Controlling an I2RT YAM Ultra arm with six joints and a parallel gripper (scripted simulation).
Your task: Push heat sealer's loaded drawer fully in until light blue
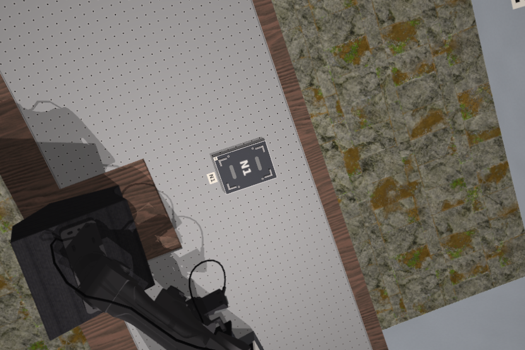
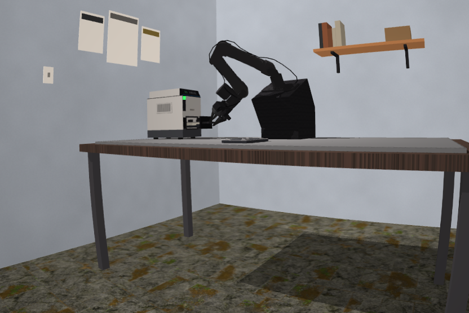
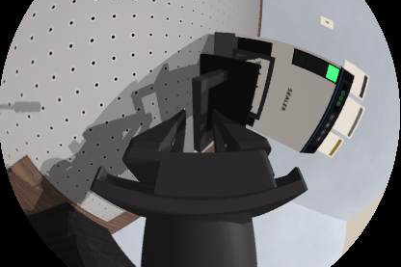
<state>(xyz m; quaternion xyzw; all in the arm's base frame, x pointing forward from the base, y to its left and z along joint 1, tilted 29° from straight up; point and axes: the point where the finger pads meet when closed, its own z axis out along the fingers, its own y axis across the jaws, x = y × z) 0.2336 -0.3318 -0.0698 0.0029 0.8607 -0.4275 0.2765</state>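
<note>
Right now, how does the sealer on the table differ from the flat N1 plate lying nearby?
The heat sealer is a tall, pale box standing upright; the N1 plate is a thin dark slab lying flat. The sealer shows a green light and its drawer sticks out, with the claw at its front; the plate sits alone, untouched. Both rest on the perforated mat.

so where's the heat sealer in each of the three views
Top: not in it; only the N1 plate shows.
Exterior: left end of the table, heat sealer with its green light.
Wrist: right of centre, beyond the jaws.
Shared landmark: the green light, seen in exterior and wrist.
</note>
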